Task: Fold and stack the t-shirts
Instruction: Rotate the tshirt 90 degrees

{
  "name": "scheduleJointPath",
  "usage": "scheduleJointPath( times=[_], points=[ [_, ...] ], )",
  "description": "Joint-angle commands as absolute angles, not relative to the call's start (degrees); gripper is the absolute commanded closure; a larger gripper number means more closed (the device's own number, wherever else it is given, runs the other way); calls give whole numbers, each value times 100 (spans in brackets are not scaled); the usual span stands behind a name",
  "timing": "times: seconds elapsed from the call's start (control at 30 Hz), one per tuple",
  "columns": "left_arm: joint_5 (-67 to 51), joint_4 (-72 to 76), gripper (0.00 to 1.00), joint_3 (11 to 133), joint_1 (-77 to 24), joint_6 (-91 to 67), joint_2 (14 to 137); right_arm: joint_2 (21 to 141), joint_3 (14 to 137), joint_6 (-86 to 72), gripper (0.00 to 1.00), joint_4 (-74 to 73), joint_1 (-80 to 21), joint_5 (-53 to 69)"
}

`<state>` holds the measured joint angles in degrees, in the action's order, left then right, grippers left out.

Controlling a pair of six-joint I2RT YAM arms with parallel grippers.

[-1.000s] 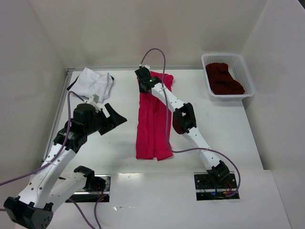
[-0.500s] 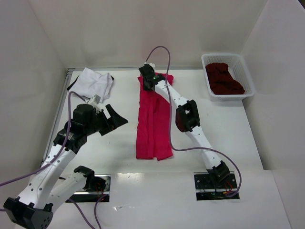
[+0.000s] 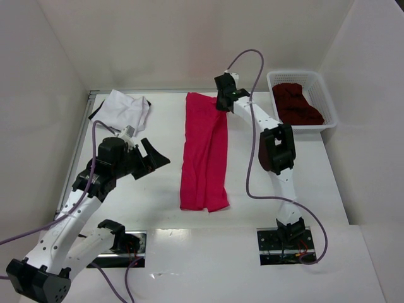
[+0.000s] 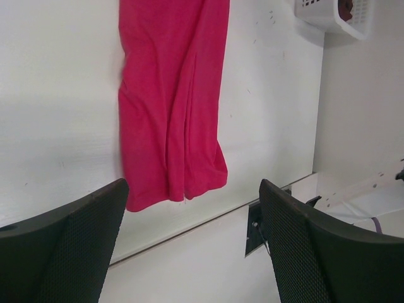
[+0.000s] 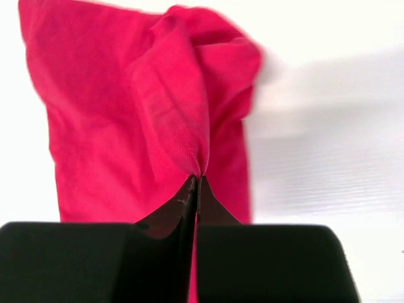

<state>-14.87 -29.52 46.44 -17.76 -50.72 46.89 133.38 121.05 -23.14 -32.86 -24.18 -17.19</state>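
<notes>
The bright crimson-red t-shirt [image 3: 203, 154] lies as a long folded strip down the middle of the table; it also shows in the left wrist view [image 4: 172, 101]. My right gripper [image 3: 224, 101] is at the shirt's far right corner, shut and pinching a fold of the red cloth [image 5: 183, 113] between its fingertips [image 5: 191, 189]. My left gripper [image 3: 154, 154] is open and empty, held above the table left of the shirt, its fingers [image 4: 69, 246] wide apart. The white t-shirt [image 3: 126, 108] with dark trim lies crumpled at the far left. The dark maroon t-shirt [image 3: 297, 104] lies in the basket.
The white lattice basket [image 3: 302, 74] stands at the far right corner and shows in the left wrist view [image 4: 328, 16]. White walls close in the table on three sides. The right arm's purple cable loops above the far edge.
My right gripper has moved right from the middle of the shirt's far end to its far right corner, drawing the cloth with it. The left arm has barely moved.
</notes>
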Motion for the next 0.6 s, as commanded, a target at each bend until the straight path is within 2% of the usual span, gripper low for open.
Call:
scheduleJointPath(
  times=[0.0,0.07,0.17,0.2,0.27,0.3,0.4,0.57],
  points=[
    [-1669,-2786,8,4623,-1740,-4922,4676,12780,11569,-2479,100,-2682,-2242,-1775],
    [-1670,-2786,8,4623,-1740,-4922,4676,12657,11374,-2479,100,-2611,-2171,-1723],
    [-1731,-2786,8,4623,-1740,-4860,4729,12604,11084,-2531,88,-2610,-2118,-1723],
    [-1792,-2786,8,4623,-1740,-4799,4789,12604,10970,-2531,68,-2610,-2118,-1723],
    [-1846,-2786,8,4623,-1740,-4738,4851,12604,10916,-2531,45,-2610,-2118,-1670],
    [-1898,-2786,8,4623,-1740,-4676,4912,12604,10759,-2531,28,-2541,-2118,-1670],
    [-2047,-2786,8,4754,-1740,-4518,5053,12533,10583,-2531,19,-2479,-2118,-1608],
    [-2188,-2786,8,4755,-1801,-4456,5186,11954,10223,-2593,19,-2216,-2118,-1398]
  ],
)
